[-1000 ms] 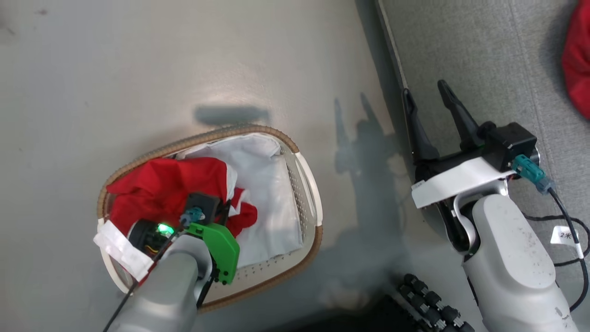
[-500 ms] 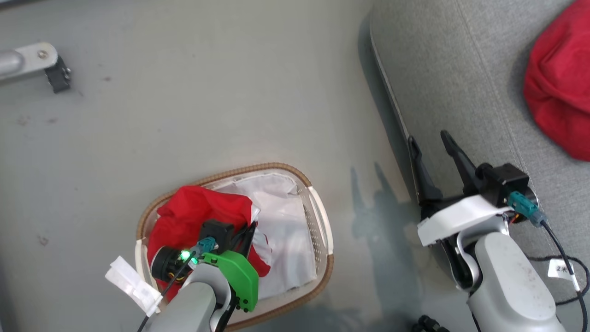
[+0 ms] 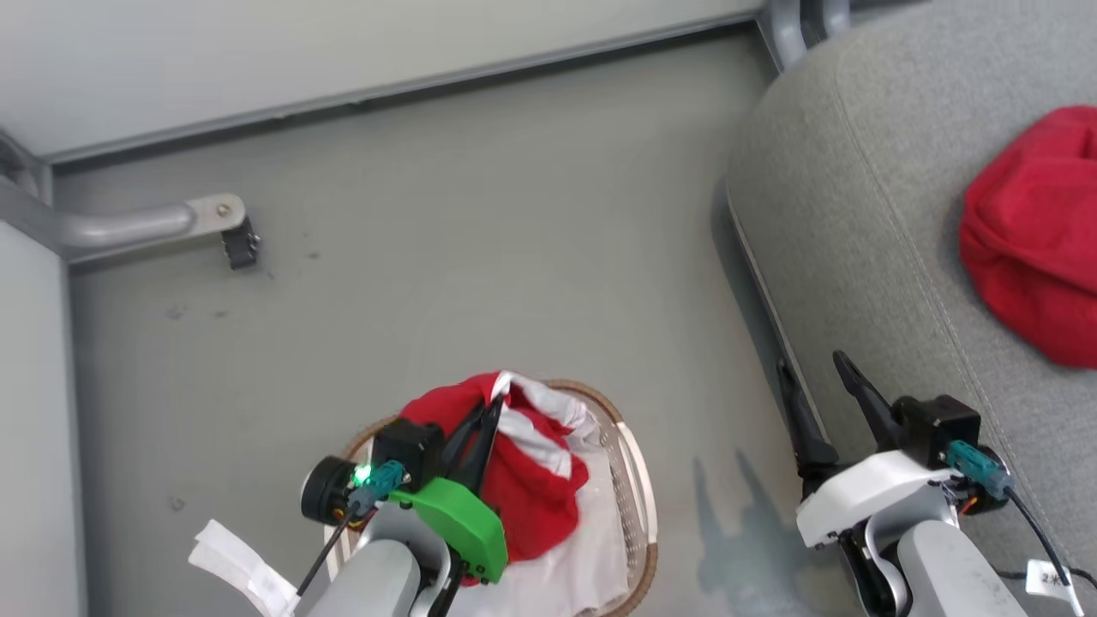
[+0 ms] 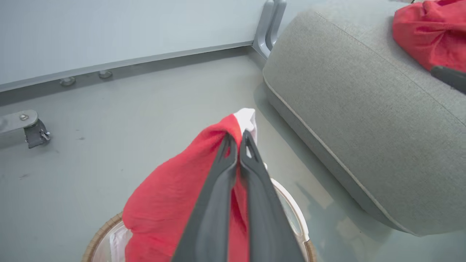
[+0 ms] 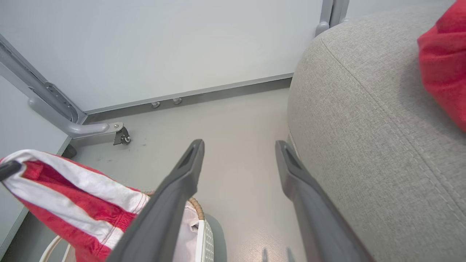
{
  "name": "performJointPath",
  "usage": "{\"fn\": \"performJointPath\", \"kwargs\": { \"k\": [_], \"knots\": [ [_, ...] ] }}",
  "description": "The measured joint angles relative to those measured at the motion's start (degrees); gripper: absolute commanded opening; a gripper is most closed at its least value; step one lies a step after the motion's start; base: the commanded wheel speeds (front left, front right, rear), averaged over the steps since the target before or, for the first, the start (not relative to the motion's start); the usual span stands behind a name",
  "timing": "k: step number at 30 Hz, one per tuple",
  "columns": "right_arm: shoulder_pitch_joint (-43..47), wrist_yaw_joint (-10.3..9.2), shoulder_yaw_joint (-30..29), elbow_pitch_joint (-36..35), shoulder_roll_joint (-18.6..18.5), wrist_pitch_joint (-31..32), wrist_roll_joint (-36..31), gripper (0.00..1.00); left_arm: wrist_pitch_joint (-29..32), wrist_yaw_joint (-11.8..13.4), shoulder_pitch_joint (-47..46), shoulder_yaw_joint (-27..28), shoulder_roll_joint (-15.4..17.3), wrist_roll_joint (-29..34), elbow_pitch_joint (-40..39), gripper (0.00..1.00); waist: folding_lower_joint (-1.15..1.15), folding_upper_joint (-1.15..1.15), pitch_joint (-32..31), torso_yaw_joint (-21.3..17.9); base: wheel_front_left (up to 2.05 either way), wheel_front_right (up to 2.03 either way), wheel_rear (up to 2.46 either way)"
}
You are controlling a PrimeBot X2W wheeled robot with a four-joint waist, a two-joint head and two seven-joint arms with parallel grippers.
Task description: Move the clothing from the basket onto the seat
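Observation:
My left gripper [image 3: 493,410] is shut on a red garment [image 3: 536,493] with white panels, which hangs above the basket [image 3: 641,506]. In the left wrist view the closed fingertips [image 4: 238,137] pinch the garment's top fold [image 4: 174,196]. White cloth lining [image 3: 591,561] shows inside the brown woven rim [image 4: 293,203]. The grey sofa [image 3: 857,214] stands to the right, and a second red garment [image 3: 1037,231] lies on it. My right gripper [image 3: 812,364] is open and holds nothing, at the sofa's front edge [image 5: 364,127]. The right wrist view shows the lifted garment [image 5: 65,193] at the lower left.
A pale wall with a grey baseboard [image 3: 386,86] runs along the back. A metal frame leg [image 3: 146,224] with a dark caster [image 3: 240,248] reaches over the floor at the left. Grey floor [image 3: 471,257] lies open between the basket and the wall.
The head camera has swung up, bringing the wall and more of the sofa into view. My left gripper has risen out of the basket with the red garment pinched in it. The right gripper stays open.

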Motion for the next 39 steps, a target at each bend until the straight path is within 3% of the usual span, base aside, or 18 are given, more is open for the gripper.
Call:
{"fn": "performJointPath", "kwargs": {
  "k": [6,17,21,25,33,39],
  "knots": [
    [2.8,0.00,-0.8,1.1,0.1,0.0,0.6,1.00,0.0,0.0,2.1,3.8,-0.1,2.9,-10.3,0.00,0.00,0.00,-5.1,2.3,0.00,0.00,0.00],
    [7.4,0.00,-0.2,2.6,0.2,0.0,0.5,1.00,0.0,0.0,1.3,3.5,-0.2,4.0,-21.6,0.00,0.00,0.00,-11.9,5.0,0.00,0.00,0.00],
    [8.6,-0.01,3.9,3.0,0.0,0.0,-0.2,1.00,0.0,0.0,0.3,3.1,-0.2,3.7,-23.2,0.00,0.00,0.00,-13.5,5.8,0.00,0.00,0.00],
    [8.4,0.00,12.5,1.9,-0.7,0.0,-0.7,1.00,0.0,0.0,-0.2,2.5,-0.2,3.6,-23.8,0.00,0.00,0.00,-14.4,6.8,0.00,0.00,0.00],
    [2.6,0.00,24.3,-3.4,-1.2,0.0,0.0,1.00,0.0,0.0,-0.3,0.1,-0.2,2.0,-24.9,0.00,0.00,0.00,-15.1,8.9,0.00,0.00,0.00],
    [-1.1,0.00,25.4,-4.8,-1.2,0.0,-1.8,1.00,0.0,0.0,-0.2,-2.1,-0.2,1.1,-25.0,0.00,0.00,0.00,-15.6,10.4,0.00,0.00,0.00]
  ]
}}
